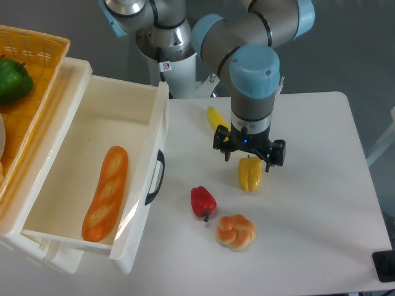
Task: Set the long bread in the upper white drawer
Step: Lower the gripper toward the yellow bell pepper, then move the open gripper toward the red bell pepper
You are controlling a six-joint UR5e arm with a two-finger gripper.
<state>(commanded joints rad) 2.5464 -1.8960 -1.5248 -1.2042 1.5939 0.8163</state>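
White table [308,203], long bread [106,192] in upper white drawer [92,123]

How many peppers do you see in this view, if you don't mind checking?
3: a red pepper on the table, a yellow pepper below the gripper, and a green pepper in the basket. The basket may hide more.
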